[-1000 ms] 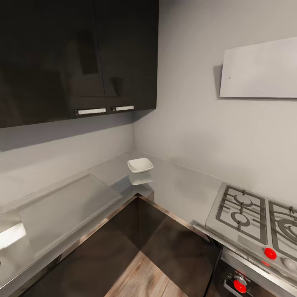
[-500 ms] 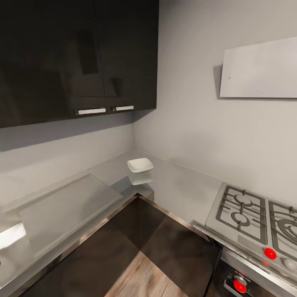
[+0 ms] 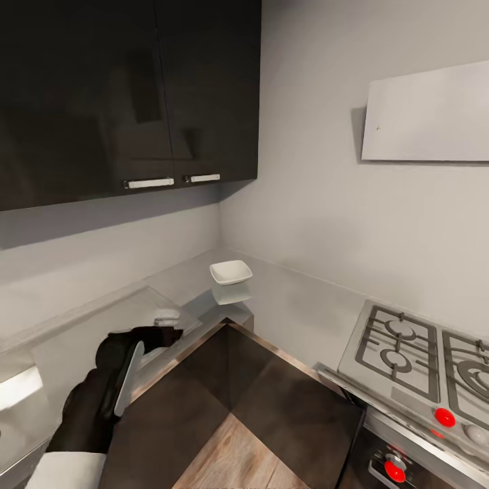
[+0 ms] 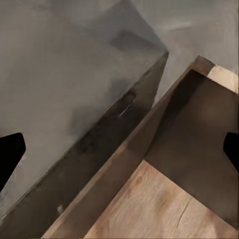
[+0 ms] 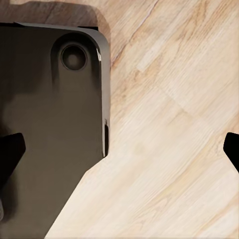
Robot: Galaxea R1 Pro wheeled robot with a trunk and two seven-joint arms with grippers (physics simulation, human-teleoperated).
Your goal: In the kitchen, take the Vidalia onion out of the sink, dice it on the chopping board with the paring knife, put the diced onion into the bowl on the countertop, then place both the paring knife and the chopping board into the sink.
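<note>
The white bowl (image 3: 231,272) stands on the grey countertop (image 3: 292,305) in the corner, empty as far as I can tell. My left gripper (image 3: 161,331) hangs over the countertop's front edge by the flat drainboard (image 3: 88,339), well short of the bowl. Its fingertips (image 4: 10,157) stand wide apart in the left wrist view: it is open and holds nothing. My right gripper (image 5: 119,149) is open too, over wooden floor (image 5: 169,149) and my black base (image 5: 50,124). The onion, chopping board, paring knife and sink basin are out of view.
A gas hob (image 3: 414,353) with red knobs sits at the right, a pale hood (image 3: 428,115) above it. Dark wall cabinets (image 3: 129,95) hang over the left run of worktop. Dark base cabinets (image 3: 285,407) meet at the inner corner, with wooden floor (image 3: 238,462) below.
My left arm has risen into the head view at the lower left, its gripper now over the counter's front edge. The camera and the bowl have not moved.
</note>
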